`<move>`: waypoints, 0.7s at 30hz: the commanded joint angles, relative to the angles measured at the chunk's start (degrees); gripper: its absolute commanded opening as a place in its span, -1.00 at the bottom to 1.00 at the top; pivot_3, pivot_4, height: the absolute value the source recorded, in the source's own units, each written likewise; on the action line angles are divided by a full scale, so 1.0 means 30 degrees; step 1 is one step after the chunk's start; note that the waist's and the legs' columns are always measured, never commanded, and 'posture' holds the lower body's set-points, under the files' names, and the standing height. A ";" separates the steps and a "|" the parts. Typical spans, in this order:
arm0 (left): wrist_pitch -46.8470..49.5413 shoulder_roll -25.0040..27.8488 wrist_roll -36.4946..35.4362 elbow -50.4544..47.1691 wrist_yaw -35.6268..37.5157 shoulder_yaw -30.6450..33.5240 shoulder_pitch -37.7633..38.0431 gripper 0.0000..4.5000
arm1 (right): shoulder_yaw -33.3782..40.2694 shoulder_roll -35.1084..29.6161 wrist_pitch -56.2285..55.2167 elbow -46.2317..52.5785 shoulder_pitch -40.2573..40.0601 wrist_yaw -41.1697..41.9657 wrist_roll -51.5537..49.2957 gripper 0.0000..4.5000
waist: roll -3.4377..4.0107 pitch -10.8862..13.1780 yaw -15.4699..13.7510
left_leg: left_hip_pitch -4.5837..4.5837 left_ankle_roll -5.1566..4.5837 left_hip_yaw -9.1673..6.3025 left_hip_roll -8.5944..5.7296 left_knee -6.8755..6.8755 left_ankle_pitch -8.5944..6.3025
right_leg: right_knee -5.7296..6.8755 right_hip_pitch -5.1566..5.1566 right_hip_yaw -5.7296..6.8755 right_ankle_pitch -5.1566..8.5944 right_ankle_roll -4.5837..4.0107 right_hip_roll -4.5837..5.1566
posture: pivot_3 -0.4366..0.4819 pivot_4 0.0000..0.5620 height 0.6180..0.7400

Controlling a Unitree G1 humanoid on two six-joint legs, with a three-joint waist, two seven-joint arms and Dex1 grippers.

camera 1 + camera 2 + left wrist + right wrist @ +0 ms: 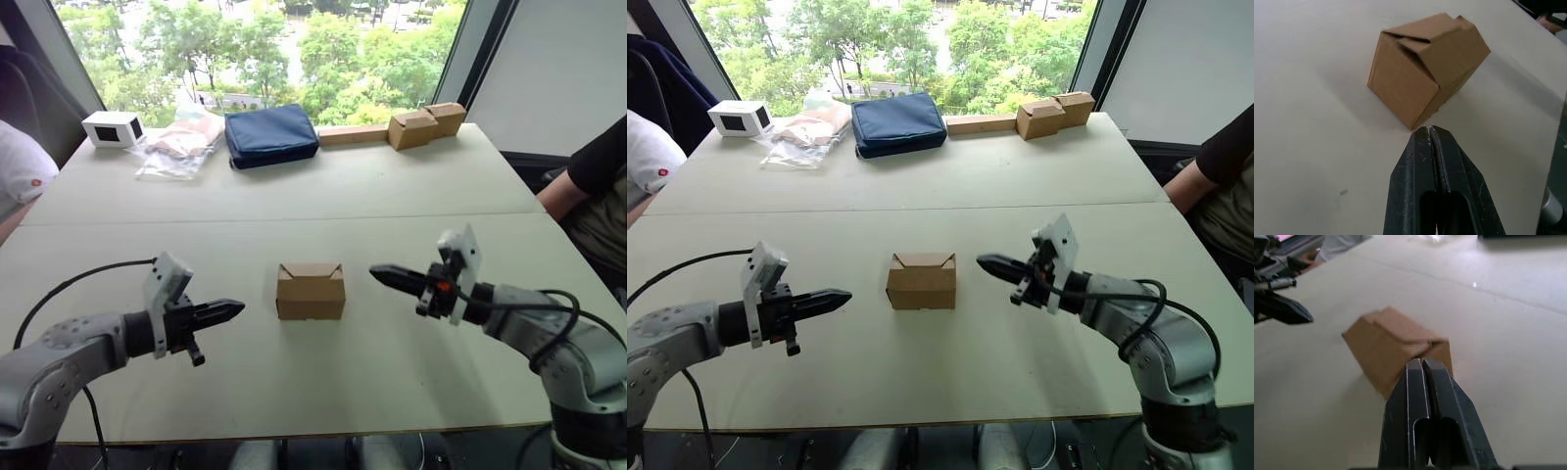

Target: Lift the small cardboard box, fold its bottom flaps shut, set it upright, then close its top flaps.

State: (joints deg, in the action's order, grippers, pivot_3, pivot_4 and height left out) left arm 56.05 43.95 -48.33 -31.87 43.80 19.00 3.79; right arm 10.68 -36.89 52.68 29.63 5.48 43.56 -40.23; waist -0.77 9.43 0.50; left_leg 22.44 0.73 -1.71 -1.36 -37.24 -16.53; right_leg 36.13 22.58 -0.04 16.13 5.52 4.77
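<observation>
The small cardboard box (311, 291) sits upright on the white table (323, 382), its top flaps folded down flat. My left gripper (233, 310) hovers a short way to the box's left, shut, its tip aimed at the box and holding nothing. In the left wrist view the closed fingers (1432, 147) end just short of a lower corner of the box (1425, 68). My right gripper (380, 274) hangs a little to the right of the box, also shut and empty, pointing at it. Its wrist view shows the box (1386, 345) just beyond the fingers (1422, 377).
Along the table's far edge stand a white box with a dark window (113, 128), a clear plastic bag (181, 147), a navy pouch (270, 135) and two joined brown boxes with a long strip (423, 124). A person sits at each side: a white sleeve (18, 166) at left, an arm (573, 186) at right.
</observation>
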 commanded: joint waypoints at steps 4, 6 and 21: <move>-0.3181 0.0310 0.2276 -0.0368 0.1008 -0.0788 0.2893 -0.99 | 0.0064 -0.2415 -0.1888 0.0355 -0.2842 0.1447 0.1189 -1.00 | 0.0012 0.0000 0.0060 | 0.0007 0.0000 0.0012 0.0001 0.0025 0.0000 | -0.0018 0.0018 0.0000 0.0003 -0.0005 0.0002 | -0.05 -0.47 1.00; -0.3702 -0.0015 0.2402 -0.0048 0.1051 -0.0717 0.3407 -0.99 | 0.0227 -0.2651 -0.2246 0.0044 -0.3113 0.1606 0.1331 -1.00 | 0.0026 -0.0004 0.0050 | -0.0003 0.0002 0.0017 0.0009 0.0023 0.0001 | -0.0018 0.0016 -0.0002 0.0003 -0.0018 0.0002 | -0.05 -0.47 1.00; -0.4729 -0.1396 0.2926 0.0013 -0.0026 -0.1015 0.4361 -0.99 | -0.0491 -0.3256 -0.3449 -0.1420 -0.2442 0.2548 0.1825 -1.00 | 0.0033 -0.0005 -0.0399 | 0.0008 0.0002 0.0021 0.0019 0.0021 0.0001 | -0.0038 0.0018 0.0004 0.0006 -0.0036 0.0004 | -0.05 -0.47 1.00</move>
State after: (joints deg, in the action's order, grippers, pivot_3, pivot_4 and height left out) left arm 42.17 39.89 -38.30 -30.37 43.86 14.68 16.72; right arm 9.39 -46.30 43.26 24.91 -2.44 50.60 -34.48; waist -0.67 9.41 -0.70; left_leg 22.46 0.73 -1.65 -1.31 -37.18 -16.52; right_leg 36.01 22.62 -0.03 16.15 5.41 4.78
